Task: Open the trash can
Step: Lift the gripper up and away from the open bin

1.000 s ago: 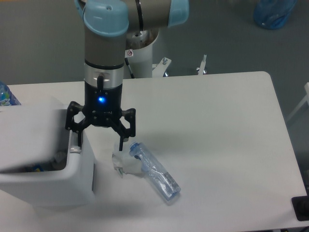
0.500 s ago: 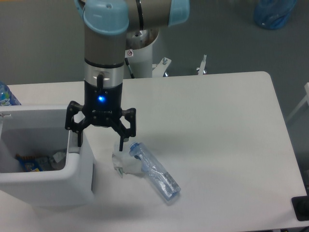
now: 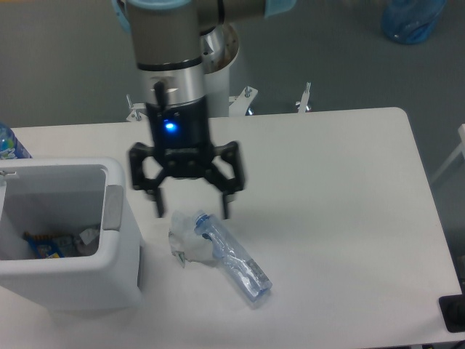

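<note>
The white trash can [image 3: 69, 247] sits at the front left corner of the surface [image 3: 327, 189], and its top is open: the inside shows from above, with scraps of rubbish lying at the bottom, one of them blue and yellow. The grey push-tab [image 3: 114, 206] on the right rim is bare, nothing pressing it, and the lid itself cannot be made out in this view. That reads as the opening being done. The hand [image 3: 189, 212] hangs above the surface just right of the bin and touches nothing; its fingers [image 3: 225, 195] are spread wide apart, with no object between them. It stands over the neck end of a crushed clear plastic bottle [image 3: 229, 258], which lies on its side pointing toward the front right. A likely next aim is that bottle, since the spread fingers straddle its upper end.
</note>
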Robot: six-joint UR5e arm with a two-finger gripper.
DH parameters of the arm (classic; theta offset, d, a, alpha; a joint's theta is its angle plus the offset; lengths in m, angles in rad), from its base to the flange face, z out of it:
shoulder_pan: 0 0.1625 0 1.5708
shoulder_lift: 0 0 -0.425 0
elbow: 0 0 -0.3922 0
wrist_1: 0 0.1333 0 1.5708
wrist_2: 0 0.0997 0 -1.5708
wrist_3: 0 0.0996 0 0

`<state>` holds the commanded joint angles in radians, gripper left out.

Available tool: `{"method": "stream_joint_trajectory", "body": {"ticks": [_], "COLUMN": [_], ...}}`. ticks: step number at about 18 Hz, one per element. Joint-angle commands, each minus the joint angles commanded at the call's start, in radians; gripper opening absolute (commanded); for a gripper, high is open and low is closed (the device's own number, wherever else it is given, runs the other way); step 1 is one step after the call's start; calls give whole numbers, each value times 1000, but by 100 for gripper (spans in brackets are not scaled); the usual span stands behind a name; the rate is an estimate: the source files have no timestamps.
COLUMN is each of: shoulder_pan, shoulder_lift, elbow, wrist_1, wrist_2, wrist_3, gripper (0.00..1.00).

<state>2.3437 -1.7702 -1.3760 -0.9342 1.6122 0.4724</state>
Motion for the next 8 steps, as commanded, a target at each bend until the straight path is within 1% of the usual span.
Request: {"method": "stream_joint_trajectory", "body": {"ticks": [1,3,6,8], "shoulder_pan": [18,48,77,89], "shoulder_lift": [2,2,5,5], "elbow": [0,-9,-14,-14], "wrist_1": [-3,-12,-81,-101], "wrist_2": [0,3,32,35], "wrist_3": [20,110,242,261], "gripper": [100,100,100,100]}}
